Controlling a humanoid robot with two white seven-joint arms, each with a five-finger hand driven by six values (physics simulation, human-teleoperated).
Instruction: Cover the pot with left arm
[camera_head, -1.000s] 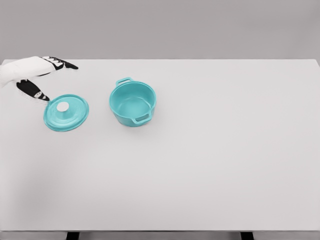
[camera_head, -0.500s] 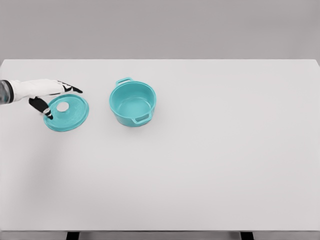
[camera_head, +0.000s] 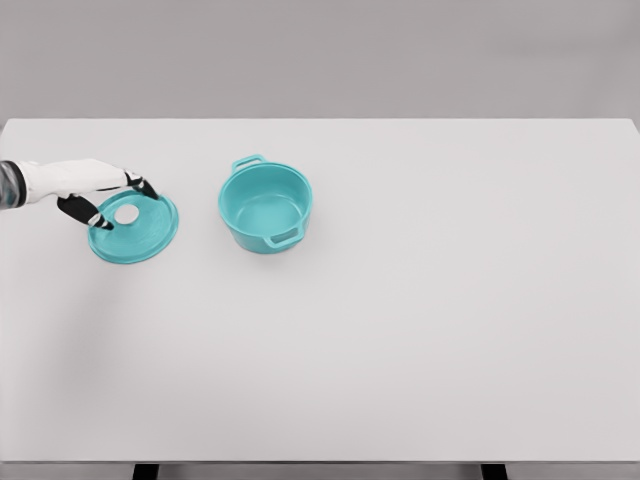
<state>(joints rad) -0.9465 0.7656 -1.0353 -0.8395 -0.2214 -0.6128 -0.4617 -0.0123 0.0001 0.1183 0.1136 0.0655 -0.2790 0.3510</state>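
Observation:
A teal pot (camera_head: 265, 207) with two side handles stands uncovered on the white table (camera_head: 400, 330), left of centre. Its teal lid (camera_head: 143, 236) with a white knob (camera_head: 127, 214) lies flat on the table to the pot's left, a short gap between them. My left hand (camera_head: 127, 207) reaches in from the left edge and hovers low over the lid. Its thumb (camera_head: 101, 219) sits on the near side of the knob and its fingers (camera_head: 145, 187) on the far side, curved around it with a gap still showing. The right arm is out of view.
The table's left edge lies close behind my left forearm (camera_head: 30, 181). Nothing else stands on the table besides the pot and lid.
My left hand has come down and forward from behind the lid to straddle the knob, and its fingers have curled in slightly. Lid and pot have not moved.

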